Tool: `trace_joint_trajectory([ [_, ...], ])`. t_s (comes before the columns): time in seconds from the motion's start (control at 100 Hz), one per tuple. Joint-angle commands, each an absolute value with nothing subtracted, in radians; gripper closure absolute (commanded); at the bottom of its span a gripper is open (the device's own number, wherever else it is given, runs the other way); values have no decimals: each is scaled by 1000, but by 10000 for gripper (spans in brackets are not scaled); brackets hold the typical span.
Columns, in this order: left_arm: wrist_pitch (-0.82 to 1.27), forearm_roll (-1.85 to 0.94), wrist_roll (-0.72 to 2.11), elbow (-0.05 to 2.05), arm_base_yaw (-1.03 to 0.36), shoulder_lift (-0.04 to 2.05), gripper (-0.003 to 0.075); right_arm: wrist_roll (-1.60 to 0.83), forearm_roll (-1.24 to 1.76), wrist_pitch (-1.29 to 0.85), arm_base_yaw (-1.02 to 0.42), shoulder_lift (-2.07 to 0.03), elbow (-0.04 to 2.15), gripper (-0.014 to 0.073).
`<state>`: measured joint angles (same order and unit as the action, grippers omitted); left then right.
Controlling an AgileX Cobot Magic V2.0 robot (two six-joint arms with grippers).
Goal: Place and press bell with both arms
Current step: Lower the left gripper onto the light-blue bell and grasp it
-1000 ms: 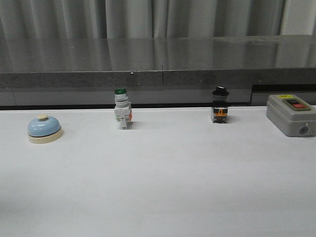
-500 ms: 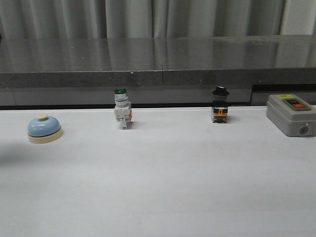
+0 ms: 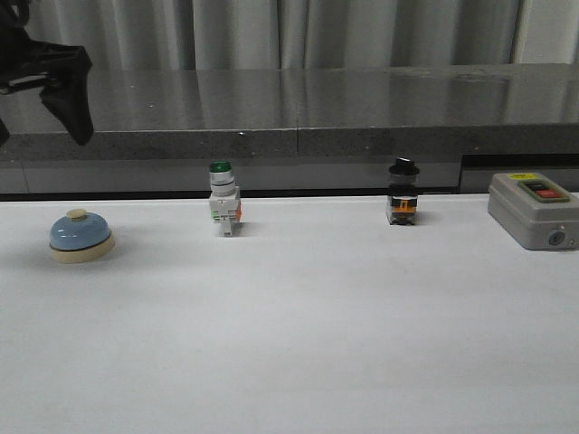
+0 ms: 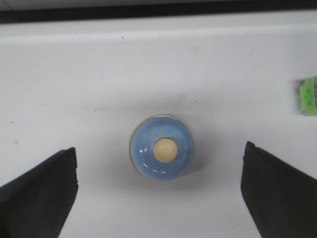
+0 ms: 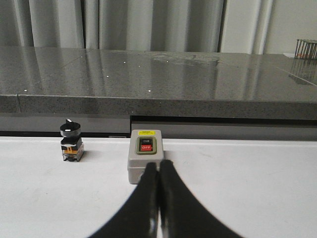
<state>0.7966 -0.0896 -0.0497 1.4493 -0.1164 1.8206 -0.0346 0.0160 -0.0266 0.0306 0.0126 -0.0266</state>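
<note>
Bell (image 3: 81, 237) at left edge of front view, upright on table (image 3: 298, 334). Left gripper (image 4: 158, 198) high above it, fingers (image 4: 42, 196) spread wide, touching nothing. Right gripper (image 5: 158, 198) fingers pressed together, empty, pointing at grey box (image 5: 145, 156); labels read "ON" and "OFF".

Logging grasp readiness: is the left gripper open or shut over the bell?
Open. The left gripper has its fingers spread wide on either side of the bell, touching nothing.
</note>
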Motion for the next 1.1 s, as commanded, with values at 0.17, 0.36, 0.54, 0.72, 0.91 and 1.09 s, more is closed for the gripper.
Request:
trace_joint_trajectory([
  [0.17,801,-206,9,1540,-123,1894,82,-39,7,60,32,29,-12,654],
  [0.36,802,-175,9,1539,-121,1957,83,-39,7,60,32,29,-12,654],
  [0.54,800,-170,9,1539,-121,2004,83,-39,7,60,32,29,-12,654],
  [0.72,782,-167,21,1542,-121,2034,83,-39,7,60,32,29,-12,654],
  [0.91,791,-164,27,1542,-121,2052,160,-39,7,60,32,29,-12,654],
  [1.09,793,-164,27,1545,-121,2052,395,-39,7,60,32,29,-12,654],
])
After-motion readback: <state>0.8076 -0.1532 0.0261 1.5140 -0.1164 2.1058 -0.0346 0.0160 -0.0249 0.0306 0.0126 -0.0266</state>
